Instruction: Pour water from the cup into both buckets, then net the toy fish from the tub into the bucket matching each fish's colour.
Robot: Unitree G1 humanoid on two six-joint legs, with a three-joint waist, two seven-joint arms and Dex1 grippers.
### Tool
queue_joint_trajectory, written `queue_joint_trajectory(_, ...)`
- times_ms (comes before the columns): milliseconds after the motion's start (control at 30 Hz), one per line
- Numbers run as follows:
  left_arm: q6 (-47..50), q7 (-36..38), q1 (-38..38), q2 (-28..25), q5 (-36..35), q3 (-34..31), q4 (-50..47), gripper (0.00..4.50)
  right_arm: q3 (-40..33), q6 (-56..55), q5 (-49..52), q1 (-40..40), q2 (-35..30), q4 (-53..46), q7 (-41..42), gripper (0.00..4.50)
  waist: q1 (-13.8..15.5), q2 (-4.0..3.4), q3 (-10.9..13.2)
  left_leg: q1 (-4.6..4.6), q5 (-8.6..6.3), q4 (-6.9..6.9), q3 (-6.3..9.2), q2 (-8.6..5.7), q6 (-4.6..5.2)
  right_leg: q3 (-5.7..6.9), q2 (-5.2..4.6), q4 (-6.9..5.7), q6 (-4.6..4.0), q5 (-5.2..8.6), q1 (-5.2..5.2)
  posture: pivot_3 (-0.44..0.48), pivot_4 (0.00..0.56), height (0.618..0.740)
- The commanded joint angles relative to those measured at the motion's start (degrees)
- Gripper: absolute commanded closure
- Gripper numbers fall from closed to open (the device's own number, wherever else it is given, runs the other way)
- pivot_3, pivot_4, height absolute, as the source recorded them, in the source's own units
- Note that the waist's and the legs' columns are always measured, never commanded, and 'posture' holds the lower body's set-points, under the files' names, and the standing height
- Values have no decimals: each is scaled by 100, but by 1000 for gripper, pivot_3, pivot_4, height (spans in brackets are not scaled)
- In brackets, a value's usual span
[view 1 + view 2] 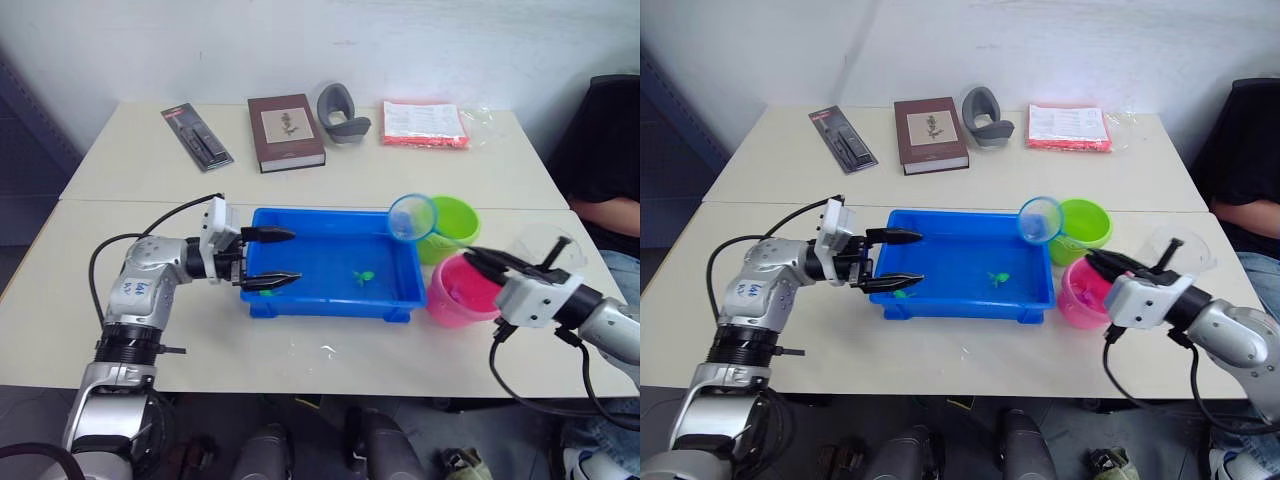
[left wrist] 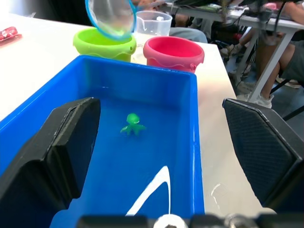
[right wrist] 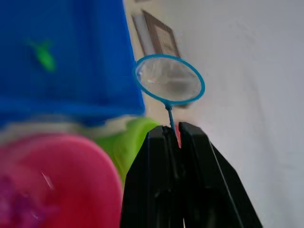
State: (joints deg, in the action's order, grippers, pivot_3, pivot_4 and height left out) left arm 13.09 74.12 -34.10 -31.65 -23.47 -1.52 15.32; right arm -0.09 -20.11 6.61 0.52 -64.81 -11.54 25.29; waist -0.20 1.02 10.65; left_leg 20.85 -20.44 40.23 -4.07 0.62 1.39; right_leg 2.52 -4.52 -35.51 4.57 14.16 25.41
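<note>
The blue tub [image 1: 330,300] sits mid-table with a green toy fish [image 1: 363,277] in it; another green bit [image 1: 268,292] shows under my left gripper's lower finger. My left gripper [image 1: 282,259] is open over the tub's left end, its fingers straddling the near wall. My right gripper [image 1: 478,260] is shut on the net's thin handle, above the pink bucket [image 1: 455,298]. The net hoop [image 1: 412,217] hangs over the tub's right end, beside the green bucket [image 1: 458,222]. The clear cup [image 1: 548,248] stands behind my right gripper.
At the table's back lie a black package [image 1: 197,135], a brown book [image 1: 286,130], a grey curved object [image 1: 342,112] and a red-and-white packet [image 1: 424,122]. A seated person [image 1: 610,170] is at the right edge.
</note>
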Motion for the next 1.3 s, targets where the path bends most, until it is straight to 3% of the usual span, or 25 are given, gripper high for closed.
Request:
queue_joint_trajectory(33,-22,202,95,-317,-143,-209,-155,64,104,1254,170,-516,-99,-778,715,4500,6,0,0,0,-1,0,-1,0,1,1,-2,-1,-1,0,1,0,150,740)
queue_joint_trajectory(267,-240,424,205,-540,-138,-282,87,64,811,1961,-1476,-1744,-86,-560,1515,4500,47,0,0,20,-4,4,17,-8,7,20,-2,8,-5,1,6,0,150,740)
queue_joint_trajectory(533,-633,653,196,-605,-60,-311,556,64,1218,2374,-1838,-2256,363,-345,2321,4500,22,0,0,21,-7,5,12,-14,12,47,2,8,-3,1,9,0,150,740)
queue_joint_trajectory(733,-733,671,197,-616,-57,-309,656,64,1004,3387,-1066,-2047,837,-848,2828,4500,32,0,0,23,-7,6,13,-16,12,50,-1,7,-3,0,9,0,150,740)
queue_joint_trajectory(1033,-726,691,210,-601,-157,-376,715,64,22,4852,297,-1933,1763,-1423,2583,4500,23,0,0,22,-8,8,15,-10,10,52,-4,3,-2,0,9,0,150,740)
queue_joint_trajectory(1200,-423,555,367,-606,-377,-544,401,64,-593,4224,792,-1302,1791,-1691,2872,4500,44,0,0,23,-9,7,15,-11,9,50,-4,5,-2,0,9,0,150,740)
queue_joint_trajectory(1300,-258,418,440,-571,-421,-563,141,64,-1107,3974,991,-835,2113,-1831,2530,4500,69,1,0,25,-10,7,19,-12,10,47,-4,7,-2,0,8,0,150,740)
